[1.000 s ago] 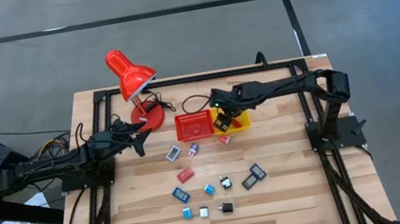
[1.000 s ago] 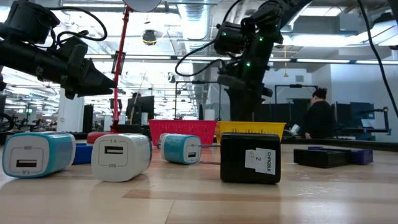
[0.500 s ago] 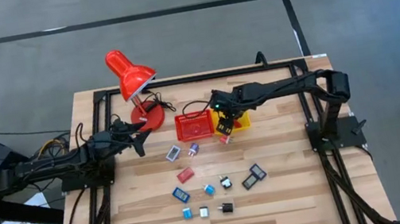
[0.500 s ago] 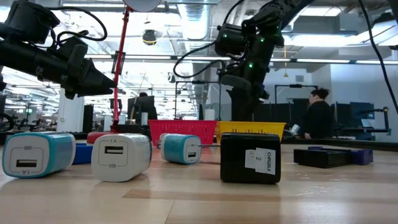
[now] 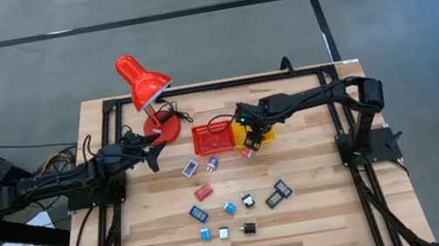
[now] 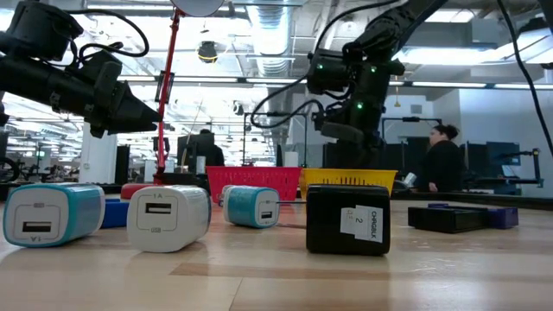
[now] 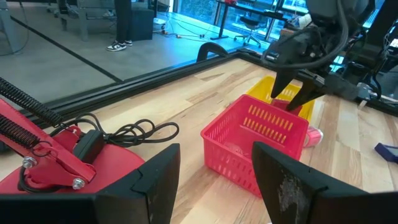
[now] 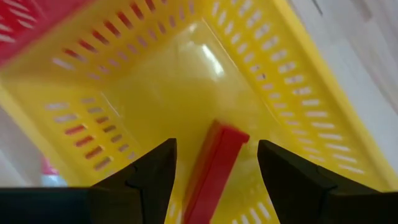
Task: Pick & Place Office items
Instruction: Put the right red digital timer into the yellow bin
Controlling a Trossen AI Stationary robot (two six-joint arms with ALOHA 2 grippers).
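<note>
My right gripper point(image 5: 250, 142) hangs open, pointing down into the yellow basket point(image 5: 264, 134). A flat red piece point(image 8: 214, 163) stands tilted in that basket between and below the fingers, with yellow showing on both sides of it. The red basket point(image 5: 211, 137) sits next to the yellow one, on its left. Several small office items point(image 5: 229, 208) lie on the wood nearer the front edge, and a pink one point(image 5: 246, 153) lies just in front of the baskets. My left gripper point(image 5: 154, 155) waits open at the left, clear of everything.
A red desk lamp point(image 5: 142, 78) stands on its round base point(image 5: 164, 129) at the back left, its black cord point(image 7: 134, 132) looped on the wood. Cyan and white blocks point(image 6: 168, 218) and a black one point(image 6: 348, 219) lie near the front edge. A person point(image 6: 445, 164) is in the room behind.
My right gripper has moved a little toward the table's near edge and sunk lower over the yellow basket, rolling slightly at the wrist.
</note>
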